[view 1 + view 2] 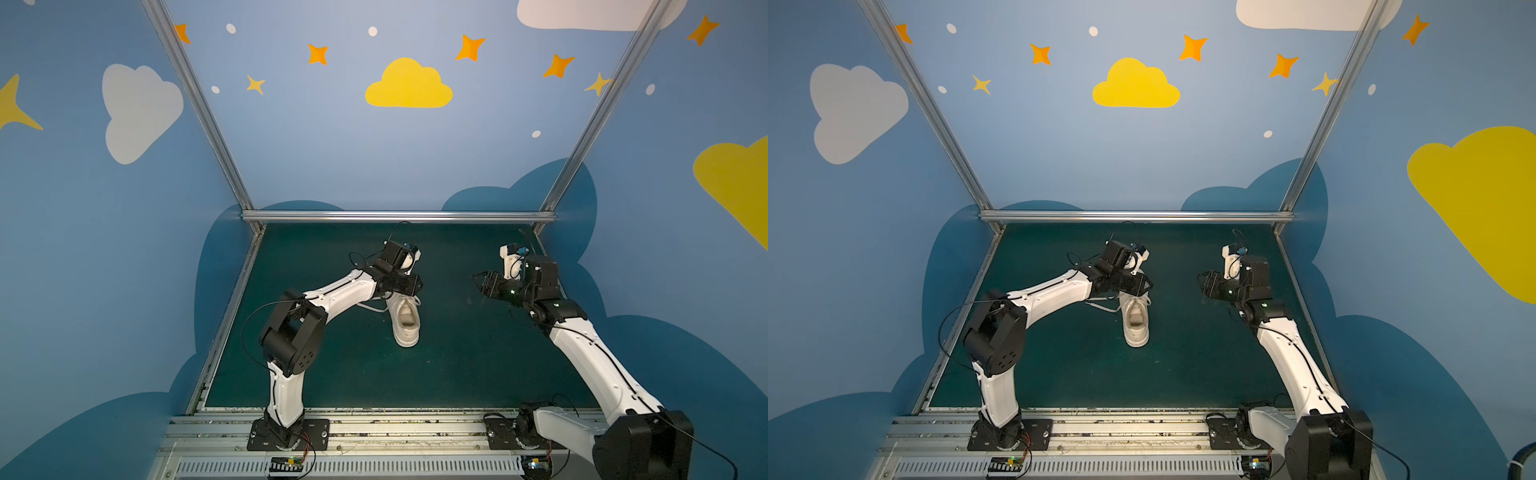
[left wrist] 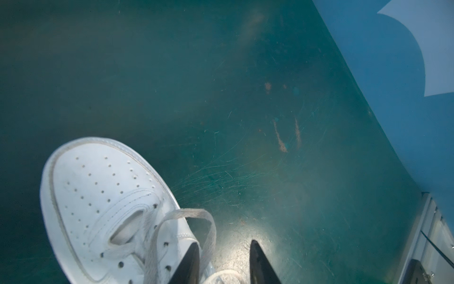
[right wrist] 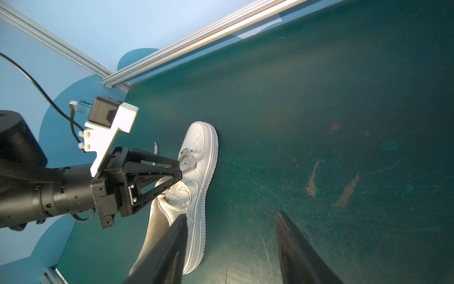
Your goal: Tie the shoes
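Observation:
The shoes show as one white low-top sneaker (image 1: 405, 322) (image 1: 1136, 326) lying mid-mat with its toe toward the back rail; it also appears in the left wrist view (image 2: 98, 194) and the right wrist view (image 3: 202, 157). My left gripper (image 1: 419, 287) (image 1: 1150, 287) (image 3: 180, 172) hovers over the lace area. Its jaws (image 2: 224, 243) stand apart, with a white lace loop (image 2: 196, 212) curling round one finger (image 2: 190, 263) and a bit of lace lying between them. Another lace (image 1: 372, 308) trails left of the sneaker. My right gripper (image 1: 478, 284) (image 1: 1204, 284) (image 3: 232, 218) is open and empty, off to the sneaker's right.
The green mat (image 1: 457, 357) is scratched and worn. An aluminium rail (image 1: 395, 216) bounds it at the back, and blue painted walls close in on both sides. The arm bases sit on the front rail (image 1: 374, 428).

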`<state>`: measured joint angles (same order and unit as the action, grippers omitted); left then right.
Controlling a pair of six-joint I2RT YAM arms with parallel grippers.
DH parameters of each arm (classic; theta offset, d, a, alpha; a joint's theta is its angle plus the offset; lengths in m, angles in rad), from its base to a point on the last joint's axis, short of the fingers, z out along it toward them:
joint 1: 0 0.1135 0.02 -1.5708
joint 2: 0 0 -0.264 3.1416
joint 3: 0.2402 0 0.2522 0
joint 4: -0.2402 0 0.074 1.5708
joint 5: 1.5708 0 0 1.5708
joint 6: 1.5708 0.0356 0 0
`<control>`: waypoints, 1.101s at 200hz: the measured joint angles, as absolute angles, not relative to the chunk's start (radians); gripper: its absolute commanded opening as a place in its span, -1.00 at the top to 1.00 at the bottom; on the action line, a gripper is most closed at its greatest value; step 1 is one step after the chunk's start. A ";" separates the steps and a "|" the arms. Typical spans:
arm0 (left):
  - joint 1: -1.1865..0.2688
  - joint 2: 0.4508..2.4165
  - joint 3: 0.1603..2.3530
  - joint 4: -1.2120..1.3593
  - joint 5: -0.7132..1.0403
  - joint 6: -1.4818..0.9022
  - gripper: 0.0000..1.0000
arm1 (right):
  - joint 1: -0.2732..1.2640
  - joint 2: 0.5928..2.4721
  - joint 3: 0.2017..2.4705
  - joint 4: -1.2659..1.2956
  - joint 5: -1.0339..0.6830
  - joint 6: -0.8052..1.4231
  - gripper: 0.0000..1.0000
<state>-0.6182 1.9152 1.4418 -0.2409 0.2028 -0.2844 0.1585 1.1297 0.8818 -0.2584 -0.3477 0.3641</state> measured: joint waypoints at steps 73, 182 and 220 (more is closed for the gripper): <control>-0.605 1.832 1.462 -0.263 0.187 -0.182 -0.01 | 0.159 1.134 0.876 -0.258 -0.394 0.404 -0.15; -0.331 1.673 1.299 -0.360 0.429 0.419 0.26 | 0.172 1.228 0.733 -0.156 -0.600 0.584 -0.07; -0.329 1.728 1.299 -0.420 0.516 0.638 0.31 | 0.192 1.276 0.725 -0.123 -0.633 0.641 -0.04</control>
